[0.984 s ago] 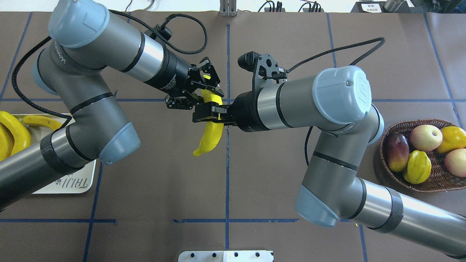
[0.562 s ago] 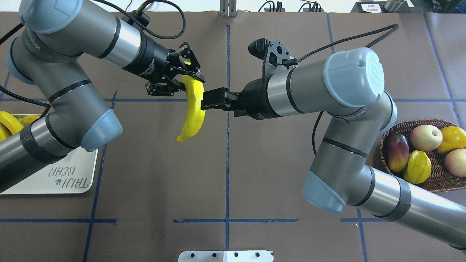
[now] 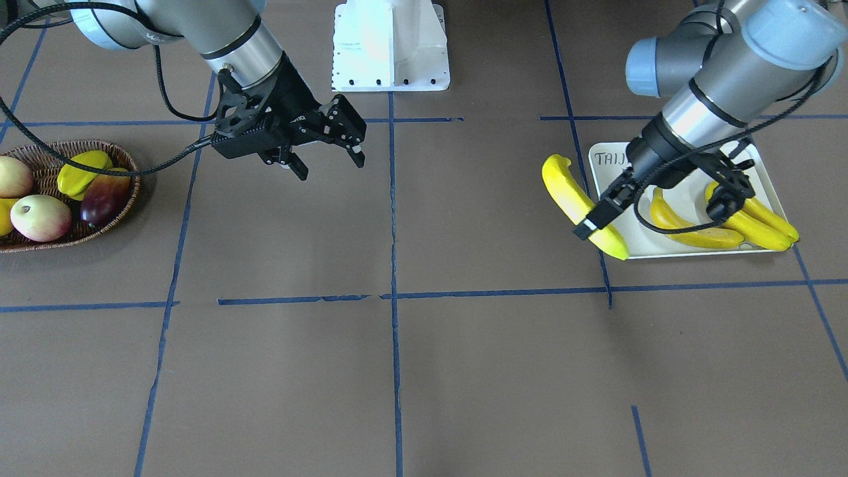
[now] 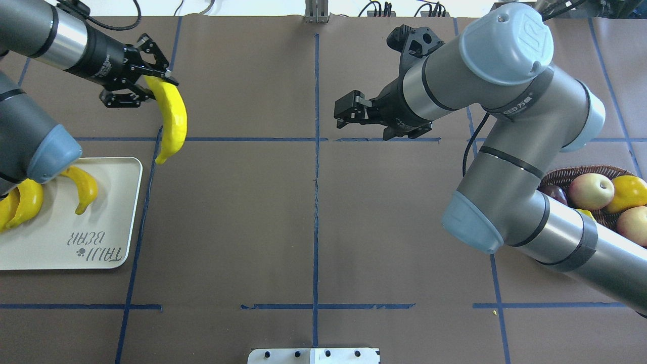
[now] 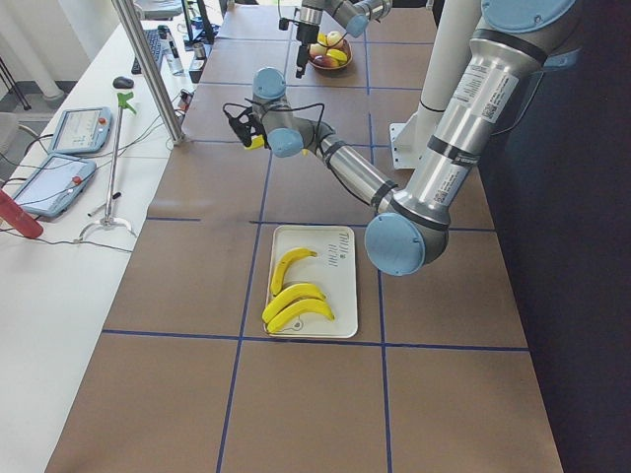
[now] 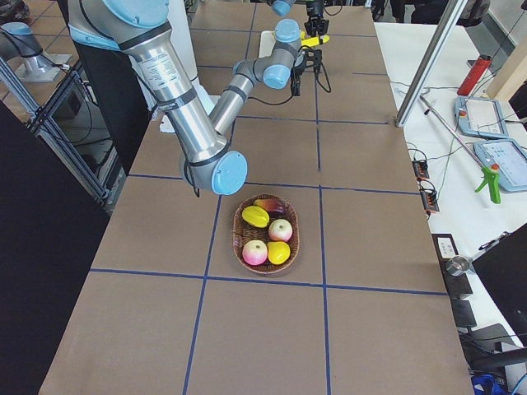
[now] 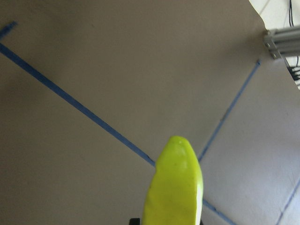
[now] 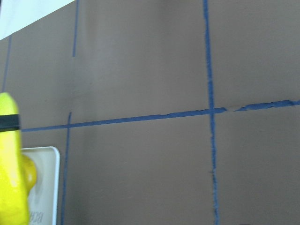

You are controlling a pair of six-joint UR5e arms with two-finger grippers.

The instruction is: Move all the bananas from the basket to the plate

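Observation:
My left gripper (image 4: 147, 85) (image 3: 596, 224) is shut on one end of a long yellow banana (image 4: 173, 121) (image 3: 575, 199), which hangs in the air just past the plate's far corner. Its tip shows at the bottom of the left wrist view (image 7: 176, 183). The cream plate (image 4: 101, 222) (image 3: 613, 173) lies at the table's left end with three bananas (image 4: 83, 186) (image 3: 689, 235) (image 5: 294, 296) on it. My right gripper (image 4: 339, 110) (image 3: 328, 160) hovers open and empty near the table's middle. The wicker basket (image 4: 561, 177) (image 3: 40, 147) holds other fruit and no banana shows in it.
In the basket lie apples (image 4: 591, 191), a yellow-green starfruit (image 3: 79, 171) and a red-purple mango (image 3: 103, 202). My right arm's elbow (image 4: 470, 222) overhangs the basket's near side. A white base plate (image 3: 391, 46) sits at the robot's edge.
Both grippers held the banana at the table's middle. The right gripper let go and drew back to the right; the left gripper carried the banana left to beside the plate.

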